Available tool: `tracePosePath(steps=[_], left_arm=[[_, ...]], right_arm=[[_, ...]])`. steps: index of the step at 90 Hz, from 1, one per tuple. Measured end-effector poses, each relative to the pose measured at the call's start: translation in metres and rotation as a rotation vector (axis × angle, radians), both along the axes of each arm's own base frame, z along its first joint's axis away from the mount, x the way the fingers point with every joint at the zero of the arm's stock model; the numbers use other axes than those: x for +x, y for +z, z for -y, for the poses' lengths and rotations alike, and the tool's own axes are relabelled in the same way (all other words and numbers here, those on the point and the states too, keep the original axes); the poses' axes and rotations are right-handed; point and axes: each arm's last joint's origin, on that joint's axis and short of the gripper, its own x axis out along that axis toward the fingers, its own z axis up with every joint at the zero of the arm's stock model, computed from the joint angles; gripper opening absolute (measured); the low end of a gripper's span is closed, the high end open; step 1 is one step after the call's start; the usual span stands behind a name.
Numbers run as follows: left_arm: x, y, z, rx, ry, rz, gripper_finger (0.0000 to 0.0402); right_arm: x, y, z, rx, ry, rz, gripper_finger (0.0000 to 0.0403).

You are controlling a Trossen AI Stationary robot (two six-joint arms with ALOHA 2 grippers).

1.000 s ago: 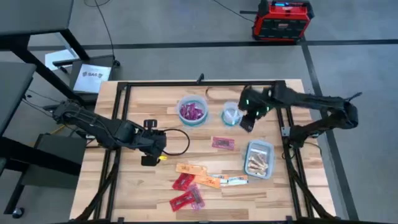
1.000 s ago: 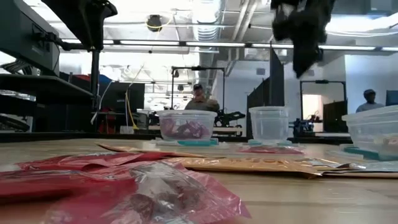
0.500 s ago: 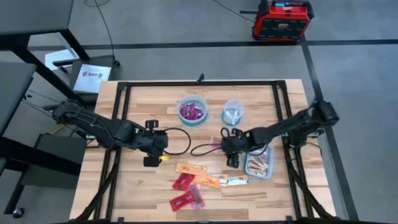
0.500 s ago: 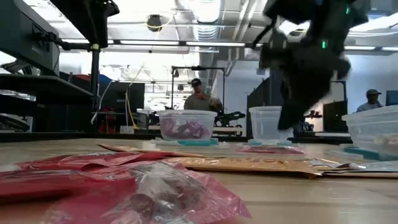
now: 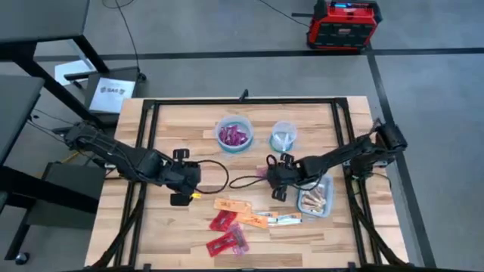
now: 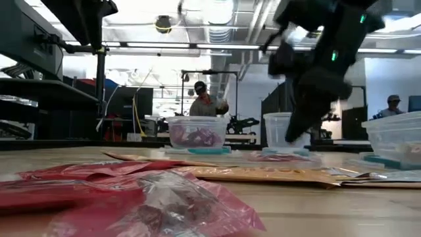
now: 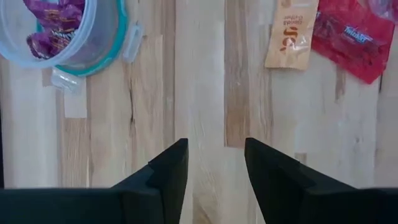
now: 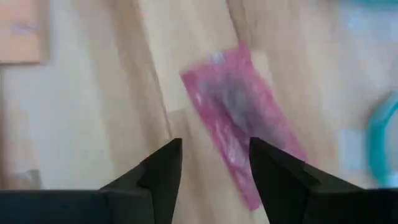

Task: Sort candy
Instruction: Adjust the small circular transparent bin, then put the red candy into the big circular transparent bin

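Loose candy lies at the table's near middle: two orange packets [image 5: 232, 205], red ones [image 5: 223, 221] [image 5: 227, 242] and a silver one [image 5: 284, 219]. A pink-red packet [image 8: 239, 118] lies flat under my right gripper [image 5: 274, 180], which stands open just above it, fingers pointing down [image 8: 211, 180]. One round bowl [image 5: 234, 136] holds purple candy, and a second bowl [image 5: 283, 137] holds silvery pieces. My left gripper [image 5: 187, 181] hangs open over bare wood left of centre [image 7: 214, 174].
A clear rectangular tub [image 5: 314, 198] with whitish pieces stands right of my right gripper. A black frame [image 5: 144, 151] runs along the table's left, far and right sides. A dark cable [image 5: 242, 181] trails from the right gripper. People stand in the room beyond the table.
My right gripper has swung from above the second bowl toward the table's near edge and left, coming down low over the pink-red packet. Its fingers stay apart. The candy and bowls have not moved.
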Motion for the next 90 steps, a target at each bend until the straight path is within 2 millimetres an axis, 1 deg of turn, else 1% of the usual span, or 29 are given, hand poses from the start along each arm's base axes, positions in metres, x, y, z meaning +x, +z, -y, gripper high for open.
tracePosePath(steps=[10, 20, 24, 30, 36, 48, 55, 60, 70, 72, 75, 79, 90], left_arm=[[0.000, 0.000, 0.000, 0.006, -0.011, -0.002, 0.0143], [0.000, 0.000, 0.000, 0.007, -0.012, -0.001, 0.0143], [0.000, 0.000, 0.000, 0.007, -0.012, -0.001, 0.0143], [0.000, 0.000, 0.000, 0.006, -0.010, -0.001, 0.0143], [0.000, 0.000, 0.000, 0.006, -0.010, -0.002, 0.0143], [0.000, 0.000, 0.000, 0.006, -0.013, 0.000, 0.0143], [0.000, 0.000, 0.000, 0.006, -0.013, 0.001, 0.0143], [0.000, 0.000, 0.000, 0.006, -0.012, 0.002, 0.0143], [0.001, 0.000, 0.001, 0.004, -0.013, 0.010, 0.0143], [0.001, 0.001, 0.001, 0.006, -0.014, 0.014, 0.0143], [0.002, 0.001, 0.001, 0.008, -0.019, 0.021, 0.0143], [0.003, 0.001, 0.001, 0.010, -0.028, 0.028, 0.0143], [-0.001, 0.005, 0.000, 0.014, -0.030, 0.034, 0.0143]], right_arm=[[0.002, -0.001, 0.008, -0.108, 0.091, -0.029, 0.0170], [0.008, -0.014, 0.021, -0.135, 0.094, -0.089, 0.0170], [0.010, -0.023, 0.026, -0.109, 0.090, -0.121, 0.0170], [0.014, -0.035, 0.031, -0.007, 0.110, -0.150, 0.0170], [0.019, -0.042, 0.034, 0.079, 0.128, -0.150, 0.0170], [0.023, -0.057, 0.035, 0.095, 0.116, -0.180, 0.0166], [0.025, -0.061, 0.033, 0.102, 0.124, -0.180, 0.0143], [0.025, -0.062, 0.030, 0.099, 0.132, -0.179, 0.0113], [0.024, -0.060, 0.026, 0.080, 0.151, -0.172, 0.0034], [0.024, -0.059, 0.025, 0.080, 0.154, -0.169, 0.0023], [0.024, -0.056, 0.025, 0.078, 0.160, -0.163, 0.0014], [0.024, -0.050, 0.024, 0.081, 0.155, -0.157, 0.0013], [0.029, -0.026, 0.024, 0.081, 0.130, -0.101, 0.0005]])
